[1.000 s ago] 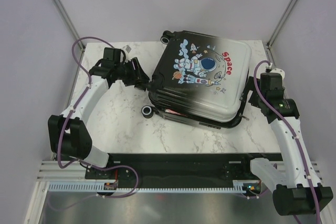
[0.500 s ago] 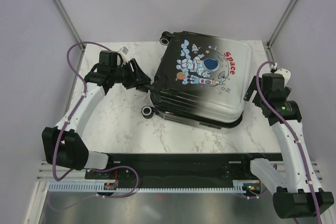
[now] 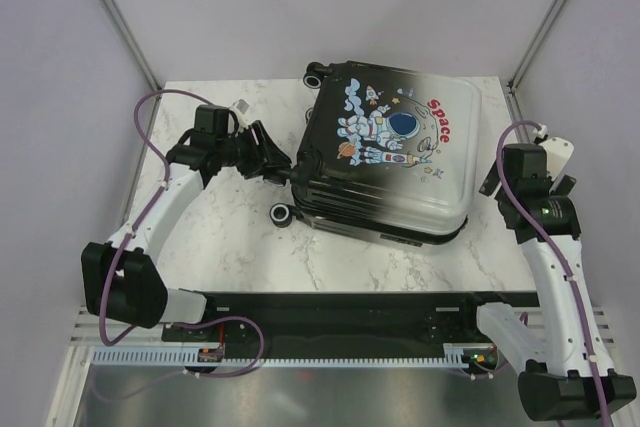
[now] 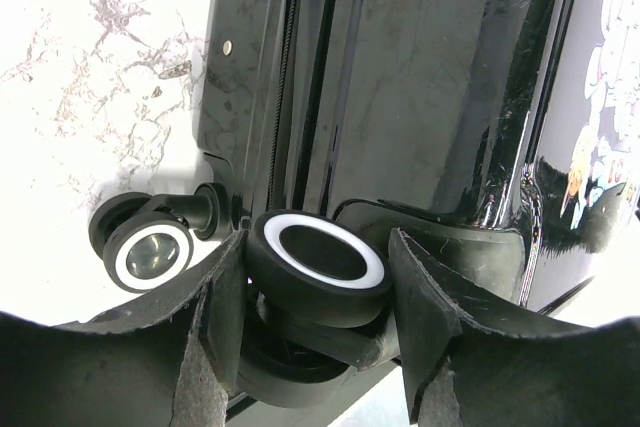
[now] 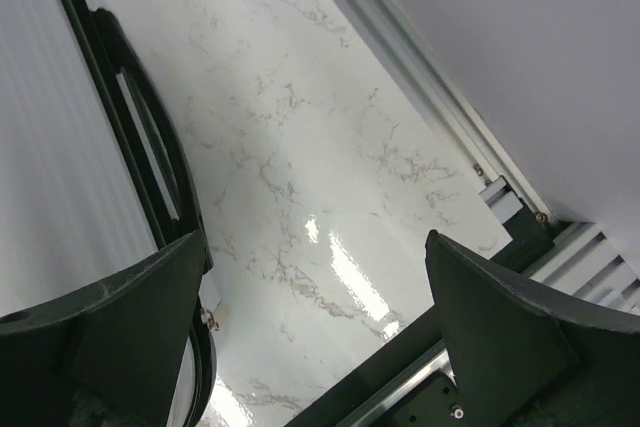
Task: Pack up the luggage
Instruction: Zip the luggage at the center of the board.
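Luggage: the luggage [image 3: 385,152] lies flat, print side up, on the far right-of-centre part of the counter [image 3: 240,237]; lid down on the base; whether it is zipped, I cannot tell.
Long axis: roughly left to right – wheel end towards the left arm, white top end towards the right arm.
Left gripper: the left gripper [image 3: 275,162] is at the wheel end; its fingers are clamped on one wheel [image 4: 318,265].
Right gripper: the right gripper [image 5: 312,277] has jaws wide apart, holding nothing; it stands just off the luggage's right end – the shell lies to its left.
Nearer arm: the left, already in contact; any move on the right end probably falls to the right arm.
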`<state>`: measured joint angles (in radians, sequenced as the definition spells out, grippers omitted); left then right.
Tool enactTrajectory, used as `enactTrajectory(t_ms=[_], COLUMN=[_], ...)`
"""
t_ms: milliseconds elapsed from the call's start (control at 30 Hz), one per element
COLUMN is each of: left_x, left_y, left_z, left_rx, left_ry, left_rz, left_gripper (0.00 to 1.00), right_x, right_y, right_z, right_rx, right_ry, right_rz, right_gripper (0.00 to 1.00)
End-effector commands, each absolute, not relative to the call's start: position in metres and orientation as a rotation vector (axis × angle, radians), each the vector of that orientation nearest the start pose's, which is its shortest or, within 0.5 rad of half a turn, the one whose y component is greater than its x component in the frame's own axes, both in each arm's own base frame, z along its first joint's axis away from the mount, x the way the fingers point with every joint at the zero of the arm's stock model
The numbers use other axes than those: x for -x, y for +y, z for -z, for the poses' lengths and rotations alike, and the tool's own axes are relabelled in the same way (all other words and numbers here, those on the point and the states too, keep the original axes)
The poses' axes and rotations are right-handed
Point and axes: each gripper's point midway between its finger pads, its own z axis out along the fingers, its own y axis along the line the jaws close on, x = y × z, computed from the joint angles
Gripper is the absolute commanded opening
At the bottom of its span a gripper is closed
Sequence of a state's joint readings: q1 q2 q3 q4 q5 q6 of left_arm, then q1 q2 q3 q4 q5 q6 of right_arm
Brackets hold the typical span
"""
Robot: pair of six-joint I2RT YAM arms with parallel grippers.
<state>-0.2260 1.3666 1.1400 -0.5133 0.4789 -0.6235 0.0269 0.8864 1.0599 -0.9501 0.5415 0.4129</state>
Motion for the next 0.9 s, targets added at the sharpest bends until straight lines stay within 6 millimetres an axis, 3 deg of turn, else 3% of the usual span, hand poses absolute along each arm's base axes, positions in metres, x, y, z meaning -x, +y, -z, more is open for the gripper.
enactTrajectory(t_ms=[0, 100, 233, 333, 500, 733, 867], left_x=[-0.307, -0.305, -0.305, -0.304, -0.304, -0.301, -0.297], left_y=[-0.202, -0.201, -0.200, -0.201, -0.198, -0.192, -0.184], left_z=[-0.232, -0.230, -0.232, -0.229, -0.228, -0.220, -0.216], left_rx=[0.163, 0.154, 0.144, 0.148, 0.140, 0.144, 0.155], left_ry=[2.354, 2.353, 2.345, 2.353, 2.345, 2.347, 2.345], left_rz=[1.137, 1.134, 1.123, 1.126, 1.100, 1.053, 1.006], left_gripper=[0.02, 0.02, 0.02, 0.02, 0.02, 0.02, 0.02], right_x=[-0.213, -0.218, -0.234, -0.247, -0.260, -0.270, -0.279], right_y=[-0.091, -0.089, -0.077, -0.084, -0.077, -0.045, -0.023], right_z=[-0.261, -0.256, -0.225, -0.204, -0.168, -0.126, -0.113], right_rx=[-0.764, -0.767, -0.795, -0.858, -0.834, -0.685, -0.600], right_ry=[2.008, 2.030, 2.105, 2.119, 2.221, 2.396, 2.449], right_rz=[0.495, 0.484, 0.407, 0.385, 0.339, 0.151, 0.069], right_gripper=[0.98, 0.98, 0.98, 0.98, 0.98, 0.98, 0.98])
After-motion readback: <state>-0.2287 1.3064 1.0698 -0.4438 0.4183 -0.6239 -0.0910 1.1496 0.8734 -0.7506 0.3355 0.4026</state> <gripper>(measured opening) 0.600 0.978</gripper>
